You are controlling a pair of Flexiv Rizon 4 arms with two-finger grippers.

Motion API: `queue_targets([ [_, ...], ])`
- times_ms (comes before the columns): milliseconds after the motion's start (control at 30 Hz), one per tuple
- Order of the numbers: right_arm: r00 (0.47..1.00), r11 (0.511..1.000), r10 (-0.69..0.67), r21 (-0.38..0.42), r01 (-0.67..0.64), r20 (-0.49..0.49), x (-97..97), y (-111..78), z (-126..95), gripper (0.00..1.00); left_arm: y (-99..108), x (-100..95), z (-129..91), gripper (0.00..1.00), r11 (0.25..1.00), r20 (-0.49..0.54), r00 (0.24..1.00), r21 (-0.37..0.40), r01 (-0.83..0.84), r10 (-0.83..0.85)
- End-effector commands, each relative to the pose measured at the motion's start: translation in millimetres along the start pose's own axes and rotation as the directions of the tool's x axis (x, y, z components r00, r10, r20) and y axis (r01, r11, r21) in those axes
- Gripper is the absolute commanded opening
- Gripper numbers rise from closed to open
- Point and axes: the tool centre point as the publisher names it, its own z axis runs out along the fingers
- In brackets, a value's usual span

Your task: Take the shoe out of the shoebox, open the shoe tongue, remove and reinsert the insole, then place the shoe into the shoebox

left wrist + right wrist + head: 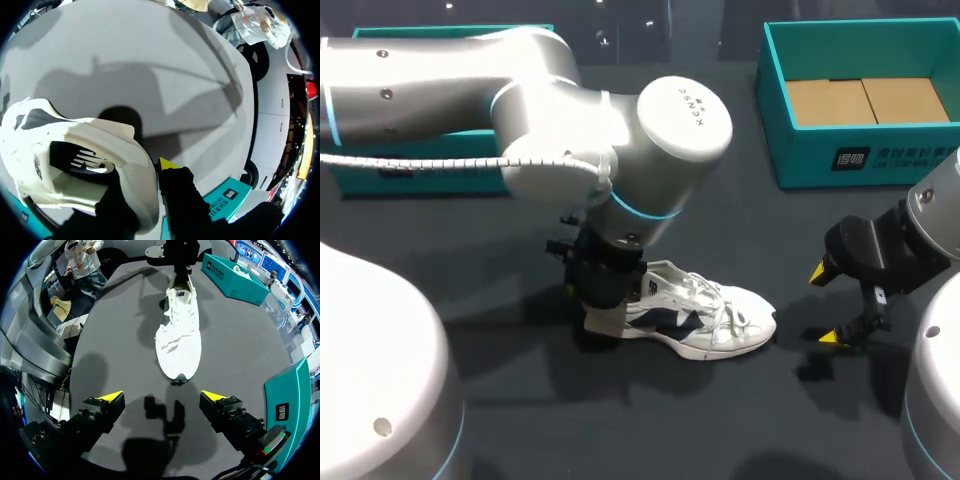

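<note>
Mostly white shoe (710,320) w/ navy patches, heel in left claw (142,175)

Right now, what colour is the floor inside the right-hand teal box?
The teal shoebox's floor is cardboard brown; best in head view.

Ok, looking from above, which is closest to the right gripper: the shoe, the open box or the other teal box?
1. Shoe, just beside the right gripper.
2. Open box, farther back on the right.
3. Other teal box, far left corner.
</note>
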Motion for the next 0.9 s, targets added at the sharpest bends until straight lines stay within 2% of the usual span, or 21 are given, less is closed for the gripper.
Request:
queue_targets([
  [33,1.000,1.000,0.000,0.002,0.000,0.004,2.3,-0.1,0.0,1.00,-8.9,2.1,0.8,0.00,1.000,0.005,1.000,-0.017,0.001,-0.001],
  [300,1.000,1.000,0.000,0.002,0.000,0.004,2.3,-0.1,0.0,1.00,-20.2,8.3,11.8,0.00,1.000,-0.001,1.000,-0.009,0.006,-0.006],
  [500,1.000,1.000,0.000,0.002,0.000,0.004,2.3,-0.1,0.0,1.00,-19.7,11.7,15.9,0.00,1.000,0.003,1.000,-0.008,0.003,-0.003],
  [533,1.000,1.000,0.000,0.002,0.000,0.004,2.3,-0.1,0.0,1.00,-19.4,12.5,16.0,0.04,1.000,0.005,1.000,-0.009,0.002,-0.002],
  [600,1.000,1.000,0.000,0.002,0.000,0.004,2.3,-0.1,0.0,1.00,-19.4,14.2,15.4,0.18,1.000,0.013,1.000,-0.011,-0.007,0.007],
  [733,1.000,1.000,0.000,0.002,0.000,0.004,2.3,-0.1,0.0,1.00,-18.9,15.5,13.6,0.29,1.000,0.020,1.000,-0.016,-0.009,0.009],
  [767,1.000,1.000,0.000,0.002,0.000,0.004,2.3,-0.1,0.0,1.00,-18.5,16.2,12.4,0.38,1.000,0.027,1.000,-0.016,-0.009,0.010],
  [833,1.000,1.000,0.000,0.002,0.000,0.004,2.3,-0.1,0.0,1.00,-17.7,18.0,9.3,0.48,1.000,0.037,0.999,-0.019,-0.010,0.011],
  [900,1.000,1.000,0.000,0.002,0.000,0.004,2.3,-0.1,0.0,1.00,-16.8,20.4,4.6,0.71,1.000,0.050,0.999,-0.018,-0.008,0.009],
])
